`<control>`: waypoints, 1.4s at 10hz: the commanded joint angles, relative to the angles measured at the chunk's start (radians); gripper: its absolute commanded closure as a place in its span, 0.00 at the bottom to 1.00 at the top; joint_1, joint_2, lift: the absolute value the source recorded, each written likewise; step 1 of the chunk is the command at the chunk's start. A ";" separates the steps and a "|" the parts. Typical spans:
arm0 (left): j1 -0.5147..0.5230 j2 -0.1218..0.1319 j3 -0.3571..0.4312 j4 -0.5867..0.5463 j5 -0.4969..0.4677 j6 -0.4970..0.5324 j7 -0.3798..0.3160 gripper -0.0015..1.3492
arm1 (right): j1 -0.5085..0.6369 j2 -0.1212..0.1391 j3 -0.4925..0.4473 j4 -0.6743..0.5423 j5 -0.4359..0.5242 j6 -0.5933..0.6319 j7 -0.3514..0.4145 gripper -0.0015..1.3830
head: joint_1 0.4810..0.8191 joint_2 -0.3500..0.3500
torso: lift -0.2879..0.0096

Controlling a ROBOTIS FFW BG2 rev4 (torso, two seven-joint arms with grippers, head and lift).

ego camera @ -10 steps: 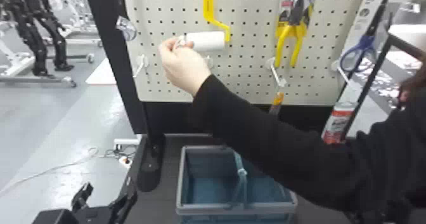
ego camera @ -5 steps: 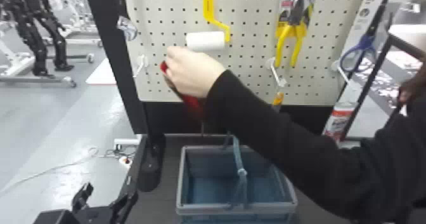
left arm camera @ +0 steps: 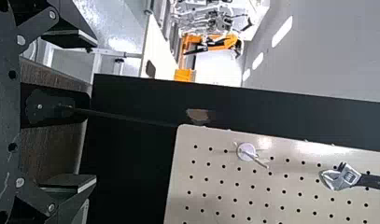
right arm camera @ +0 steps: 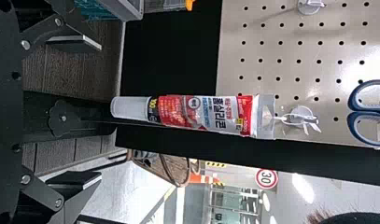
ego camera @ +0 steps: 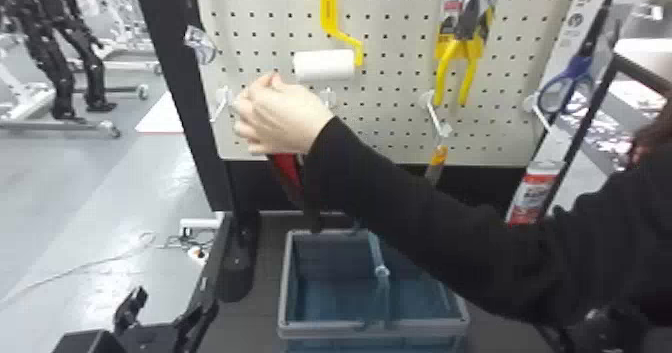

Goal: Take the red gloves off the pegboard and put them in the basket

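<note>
Gloves [ego camera: 287,171] hang from a person's hand [ego camera: 282,116], rightward beyond the left end effector [ego camera: 170,306], its fingers spread.

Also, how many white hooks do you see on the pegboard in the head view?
4: one hook left of the person's hand, another above the black sleeve, a third under the yellow pliers, a fourth beside the blue scissors. Hand or sleeve may hide more.

The pegboard [ego camera: 390,97] is cream, dotted with dark holes, the basket [ego camera: 325,330] blue with a grey rim. The gloves [ego camera: 288,169] show red, the pliers' handles [ego camera: 445,72] yellow (a bright yellow), the tube [right arm camera: 178,111] red and white
</note>
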 commanded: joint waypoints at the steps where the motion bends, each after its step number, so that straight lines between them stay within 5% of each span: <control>1: 0.000 -0.004 0.000 0.002 0.000 -0.003 0.001 0.20 | -0.001 0.001 0.000 0.000 0.000 0.000 0.000 0.22 | 0.20 0.50 | 0.63; 14: 0.001 -0.004 -0.012 0.011 0.006 -0.030 0.016 0.20 | 0.001 0.001 0.000 0.002 -0.003 0.000 0.000 0.22 | 0.20 0.50 | 0.63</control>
